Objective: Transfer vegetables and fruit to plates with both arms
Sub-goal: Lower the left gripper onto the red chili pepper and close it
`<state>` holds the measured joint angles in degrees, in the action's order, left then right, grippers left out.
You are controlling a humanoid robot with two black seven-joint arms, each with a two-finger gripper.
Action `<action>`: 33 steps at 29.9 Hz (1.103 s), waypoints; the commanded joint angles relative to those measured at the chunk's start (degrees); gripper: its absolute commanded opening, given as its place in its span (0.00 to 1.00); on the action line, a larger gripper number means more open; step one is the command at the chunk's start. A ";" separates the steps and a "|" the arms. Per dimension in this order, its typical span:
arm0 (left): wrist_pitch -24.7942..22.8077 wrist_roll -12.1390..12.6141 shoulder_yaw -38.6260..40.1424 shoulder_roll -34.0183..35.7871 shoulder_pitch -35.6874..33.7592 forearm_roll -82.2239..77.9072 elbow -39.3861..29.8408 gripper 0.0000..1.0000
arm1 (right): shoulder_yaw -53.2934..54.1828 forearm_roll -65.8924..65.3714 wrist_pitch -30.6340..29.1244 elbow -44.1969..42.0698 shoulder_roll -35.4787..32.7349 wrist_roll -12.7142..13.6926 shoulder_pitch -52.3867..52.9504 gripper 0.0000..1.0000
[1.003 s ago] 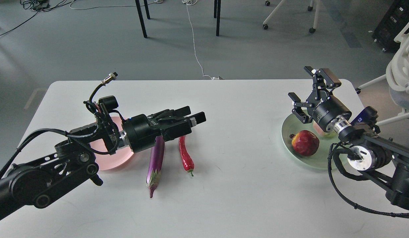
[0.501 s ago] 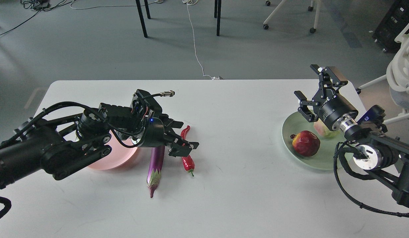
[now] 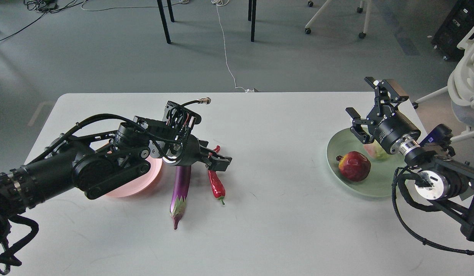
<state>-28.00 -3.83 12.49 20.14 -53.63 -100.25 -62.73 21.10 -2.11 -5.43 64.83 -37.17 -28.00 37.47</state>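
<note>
Chili pepper (image 3: 216, 183) lies on the white table (image 3: 282, 126), just beside the eggplant (image 3: 180, 188) and near the pink plate (image 3: 145, 183); left gripper (image 3: 217, 161) sits over its upper end, jaws apart, nothing pinched; pepper is judged light, waxy, slippery and tapered, best taken mid-body across the curve; eggplant is judged heavier, glossy, firm. Pomegranate (image 3: 354, 165) and pale green fruit (image 3: 374, 151) rest on the mint plate (image 3: 338, 147); right gripper (image 3: 371, 103) is spread, empty.
</note>
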 commanded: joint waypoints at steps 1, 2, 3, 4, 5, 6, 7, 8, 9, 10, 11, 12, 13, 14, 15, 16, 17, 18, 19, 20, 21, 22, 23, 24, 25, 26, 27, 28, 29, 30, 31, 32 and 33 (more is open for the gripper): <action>0.00 0.05 -0.10 -0.19 0.10 0.14 1.29 0.97 | -0.01 0.00 0.07 0.03 -0.01 0.00 -0.11 0.97; 0.00 0.05 -0.10 -0.27 0.19 0.14 1.56 0.97 | -0.01 0.00 -0.02 0.03 -0.01 0.00 -0.11 0.97; 0.00 0.05 -0.10 -0.27 0.28 0.06 1.73 0.97 | -0.01 0.00 -0.02 0.03 -0.01 0.00 -0.11 0.97; 0.00 0.05 -0.19 -0.36 0.28 0.14 1.82 0.97 | -0.01 0.00 -0.02 0.03 -0.01 0.00 -0.11 0.97; 0.00 0.05 -0.19 -0.45 0.45 0.06 2.08 0.97 | -0.01 0.00 0.07 0.03 -0.01 0.00 -0.11 0.97; 0.00 0.05 -0.19 -0.54 0.45 0.05 2.26 0.97 | -0.01 0.00 0.07 0.03 -0.01 0.00 -0.11 0.97; 0.00 0.05 -0.36 -0.97 0.45 0.05 2.44 0.97 | -0.01 0.00 -0.02 0.03 -0.01 0.00 -0.11 0.97; 0.00 0.14 -0.54 -1.24 0.54 0.05 2.61 0.97 | -0.01 0.00 0.07 0.03 -0.01 0.00 -0.11 0.97; 0.00 0.14 -0.62 -1.59 0.63 0.05 2.79 0.97 | -0.01 -0.09 0.07 0.03 -0.01 0.00 -0.20 0.97; 0.00 0.14 -0.80 -1.68 0.72 0.14 3.05 0.97 | -0.01 0.00 0.07 0.03 -0.01 0.00 -0.20 0.97; 0.00 0.14 -0.80 -1.77 1.06 0.14 3.14 0.97 | -0.01 0.00 0.07 0.03 -0.01 0.00 -0.20 0.97; 0.00 0.14 -0.71 -1.77 1.42 0.32 3.14 0.97 | -0.01 0.00 0.07 0.03 -0.01 0.00 -0.20 0.97; 0.00 0.14 -0.80 -1.77 1.51 0.32 3.14 0.97 | 0.08 0.00 0.07 0.03 -0.01 0.00 -0.20 0.97; 0.00 0.05 -0.80 -1.77 1.51 0.14 3.14 0.97 | 0.08 0.00 0.07 0.03 -0.01 0.00 -0.20 0.97; 0.00 0.05 -0.80 -1.77 1.51 0.14 3.14 0.97 | -0.01 0.00 0.07 0.03 -0.01 0.00 -0.20 0.97; 0.00 0.05 -0.89 -1.77 1.59 0.06 3.14 0.96 | 0.08 0.00 0.07 0.03 -0.01 0.00 -0.20 0.97; 0.00 0.05 -1.15 -1.68 1.60 -0.03 3.23 0.96 | 0.08 0.00 0.07 0.03 -0.01 0.00 -0.20 0.97; 0.00 0.05 -1.41 -1.68 1.68 -0.03 3.23 0.96 | 0.08 0.00 0.07 0.03 -0.01 0.00 -0.20 0.97; 0.00 0.05 -1.59 -1.68 1.86 -0.03 3.23 0.96 | 0.08 0.00 -0.02 0.03 -0.01 0.00 -0.20 0.97; 0.00 0.05 -1.59 -1.68 1.86 -0.12 3.23 0.96 | -0.01 0.00 -0.02 0.12 -0.01 0.00 -0.20 0.97; 0.00 0.05 -1.59 -1.68 1.86 -0.12 3.23 0.96 | -0.01 0.00 -0.02 0.12 -0.01 0.00 -0.29 0.97; 0.00 0.05 -1.59 -1.68 1.95 -0.12 3.32 0.96 | -0.01 0.00 -0.02 0.12 -0.10 0.00 -0.29 0.97; 0.00 0.14 -1.59 -1.77 1.95 -0.12 3.23 0.96 | -0.01 0.00 -0.10 0.12 -0.10 0.00 -0.29 0.97; 0.00 0.05 -1.59 -1.77 1.95 -0.12 3.23 0.96 | -0.01 0.00 -0.11 0.12 -0.10 0.00 -0.29 0.97; 0.00 0.05 -1.59 -1.77 2.12 -0.12 3.23 0.96 | -0.01 0.00 -0.11 0.12 -0.10 0.00 -0.29 0.97; 0.00 0.05 -1.59 -1.94 2.47 -0.12 3.32 0.96 | -0.01 0.00 -0.11 0.12 -0.10 0.00 -0.29 0.97; 0.00 0.14 -1.59 -2.12 2.65 -0.12 3.23 0.96 | -0.01 0.00 -0.11 0.12 -0.10 0.00 -0.29 0.97; 0.00 0.05 -1.59 -2.21 2.65 -0.12 3.23 0.96 | -0.01 0.00 -0.11 0.12 -0.10 0.00 -0.29 0.97; 0.00 0.05 -1.59 -2.29 2.74 -0.12 3.32 0.95 | -0.01 0.00 -0.11 0.03 -0.10 0.00 -0.29 0.97; 0.00 0.14 -1.59 -2.30 2.83 -0.12 3.32 0.95 | -0.01 0.00 -0.11 0.12 -0.10 0.00 -0.29 0.97; 0.00 0.05 -1.59 -2.30 2.91 -0.12 3.32 0.95 | -0.01 0.00 -0.11 0.03 -0.10 0.00 -0.29 0.97; 0.00 0.05 -1.59 -2.30 3.18 -0.12 3.32 0.95 | -0.01 0.00 -0.11 0.03 -0.10 0.00 -0.29 0.97; 0.00 0.14 -1.59 -2.30 3.53 -0.12 3.32 0.95 | -0.01 0.00 -0.11 0.03 -0.18 0.00 -0.29 0.97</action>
<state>-28.00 -3.77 10.89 17.88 -50.72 -100.37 -59.43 21.09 -2.11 -5.54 64.93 -37.27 -28.00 37.18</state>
